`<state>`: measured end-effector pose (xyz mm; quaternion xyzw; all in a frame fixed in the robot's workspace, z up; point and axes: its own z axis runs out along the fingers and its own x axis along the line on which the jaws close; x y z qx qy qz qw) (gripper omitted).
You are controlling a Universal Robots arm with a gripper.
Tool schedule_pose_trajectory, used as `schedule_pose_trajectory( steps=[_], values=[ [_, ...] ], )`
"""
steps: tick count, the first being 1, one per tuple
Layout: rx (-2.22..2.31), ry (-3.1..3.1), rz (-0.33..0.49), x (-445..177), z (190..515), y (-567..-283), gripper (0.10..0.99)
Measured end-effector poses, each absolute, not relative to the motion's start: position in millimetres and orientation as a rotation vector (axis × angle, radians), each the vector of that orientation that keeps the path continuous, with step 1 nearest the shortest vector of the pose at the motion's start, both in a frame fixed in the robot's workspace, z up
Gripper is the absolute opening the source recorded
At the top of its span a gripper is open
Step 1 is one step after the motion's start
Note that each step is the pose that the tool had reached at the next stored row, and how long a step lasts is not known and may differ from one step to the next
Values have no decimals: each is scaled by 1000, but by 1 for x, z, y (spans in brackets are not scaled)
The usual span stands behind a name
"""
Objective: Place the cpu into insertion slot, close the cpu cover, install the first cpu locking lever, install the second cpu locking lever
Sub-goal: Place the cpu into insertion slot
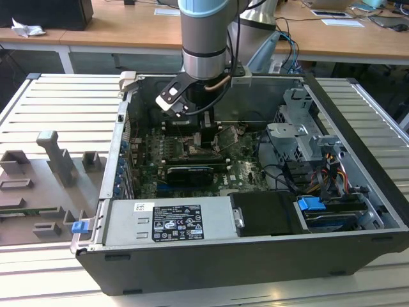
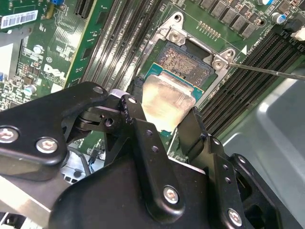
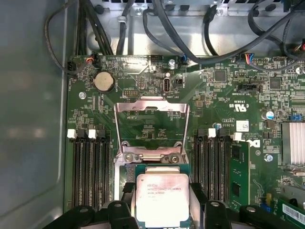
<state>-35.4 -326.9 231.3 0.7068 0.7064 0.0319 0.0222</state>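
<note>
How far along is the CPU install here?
Done: nothing seated yet. In hand: the jaws grip the small square silvery-topped cpu over the open socket, its pins bare. Left: seating it, closing the windowed silvery metal cpu cover, flipped back, and latching both levers, one thin wire lever loose.

My gripper [image 2: 164,109] holds the cpu [image 3: 162,198] between its fingers, just over the socket [image 2: 183,62]. The cpu cover [image 3: 151,106] is open beyond it, with memory slots [image 3: 88,167] flanking both sides.

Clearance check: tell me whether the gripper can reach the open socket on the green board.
Probably yes. The gripper, shut on the pale silvery square cpu, hangs over the socket; the silvery windowed cpu cover lies swung back, leaving the way free.
</note>
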Motion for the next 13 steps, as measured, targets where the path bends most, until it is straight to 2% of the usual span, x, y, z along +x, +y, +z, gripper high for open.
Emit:
schedule_pose_trajectory(
  steps=[13],
  values=[
    [2192, 2190, 95, -42, 218, -324, 537]
  ],
)
